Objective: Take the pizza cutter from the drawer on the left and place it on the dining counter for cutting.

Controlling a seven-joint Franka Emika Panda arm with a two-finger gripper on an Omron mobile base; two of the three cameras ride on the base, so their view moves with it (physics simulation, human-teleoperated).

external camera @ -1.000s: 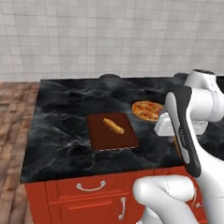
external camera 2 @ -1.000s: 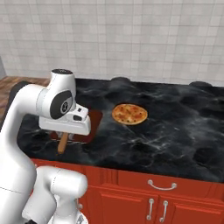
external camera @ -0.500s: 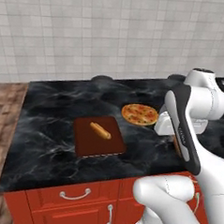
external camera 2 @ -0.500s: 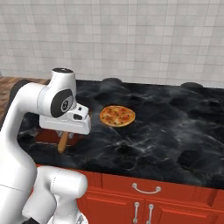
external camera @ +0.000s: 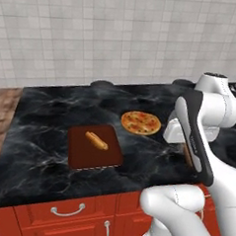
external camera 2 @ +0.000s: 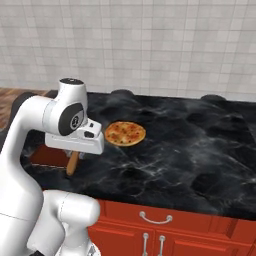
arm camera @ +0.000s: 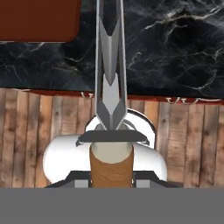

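Broadly, the scene is taken up by the dining counter (external camera: 51, 111), a deep black marble top with faint white veins, backed by a pale grey tiled wall (external camera: 120, 36) and carried on red drawers (external camera 2: 160, 222) with curved silver handles. Wooden floor (external camera: 2, 108) is seen past the counter's left end in the left base view, and again below the counter's front edge in the hand view.

On the marble a dark red-brown board (external camera: 94, 146) is laid near the front edge, with a bread roll (external camera: 97, 140) lying on it. A pizza (external camera: 141, 123) is set just beyond the board's far right corner, apart from it. Wide bare marble is left to the right of the pizza in the right base view and along the back and left of the top.

The pizza cutter (arm camera: 110, 83) is held in the gripper (arm camera: 111, 181) above the counter's front edge, near the board; the jaws are closed on its brown handle, and the grey wheel is seen edge-on, pointing away from the hand. In the base views only a piece of the brown handle is made out beneath the white hand, and the fingers themselves are partly hidden. Part of the board is covered by the arm in the right base view.
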